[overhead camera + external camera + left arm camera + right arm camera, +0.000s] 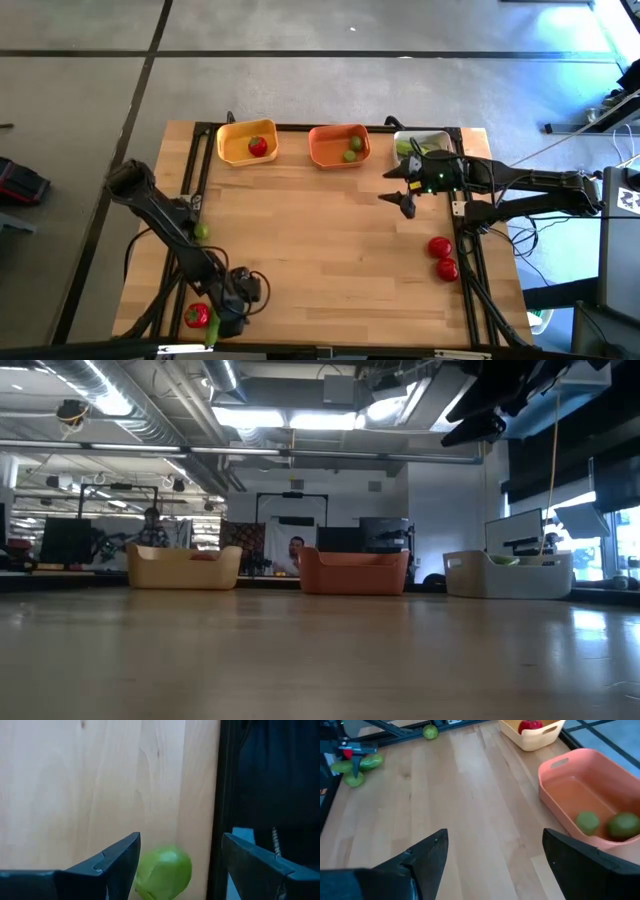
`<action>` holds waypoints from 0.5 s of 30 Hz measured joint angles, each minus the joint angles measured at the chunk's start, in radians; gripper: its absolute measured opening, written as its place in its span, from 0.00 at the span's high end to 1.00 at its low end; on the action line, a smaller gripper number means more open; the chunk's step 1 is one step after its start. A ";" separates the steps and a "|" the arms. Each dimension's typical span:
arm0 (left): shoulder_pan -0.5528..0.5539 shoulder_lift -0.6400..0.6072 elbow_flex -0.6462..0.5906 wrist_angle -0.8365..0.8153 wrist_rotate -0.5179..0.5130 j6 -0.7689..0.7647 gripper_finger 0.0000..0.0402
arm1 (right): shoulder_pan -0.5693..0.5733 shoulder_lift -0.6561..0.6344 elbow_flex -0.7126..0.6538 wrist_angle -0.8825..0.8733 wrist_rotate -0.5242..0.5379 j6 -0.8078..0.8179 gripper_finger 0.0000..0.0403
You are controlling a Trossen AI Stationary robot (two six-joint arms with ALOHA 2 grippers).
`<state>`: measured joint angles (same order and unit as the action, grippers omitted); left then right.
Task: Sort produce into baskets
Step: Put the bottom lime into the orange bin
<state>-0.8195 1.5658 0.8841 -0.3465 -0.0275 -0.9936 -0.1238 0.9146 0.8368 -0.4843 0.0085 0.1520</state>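
My left gripper (215, 322) is open and low at the table's near left corner. Its fingers stand on either side of a green rounded piece (165, 872), which lies on the wood by the table's dark edge rail. A red bell pepper (196, 316) lies beside it. My right gripper (405, 195) is open and empty, raised above the table in front of the white-grey basket (425, 145), which holds green pieces. The yellow basket (240, 143) holds a tomato (258, 147). The orange basket (335, 148) holds two limes (588, 822).
Two tomatoes (439, 246) (447, 268) lie near the table's right edge. A lime (201, 231) lies at the left edge beside the left arm. The three baskets stand in a row along the far edge. Bare wood lies across the table's middle.
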 joint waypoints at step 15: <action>-0.059 0.098 0.000 -0.003 0.011 0.021 0.32 | -0.001 0.000 0.000 0.002 0.037 -0.025 0.23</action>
<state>-0.8784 1.6636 0.8841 -0.3497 -0.0165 -0.9726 -0.1246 0.9146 0.8368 -0.4825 0.0452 0.1272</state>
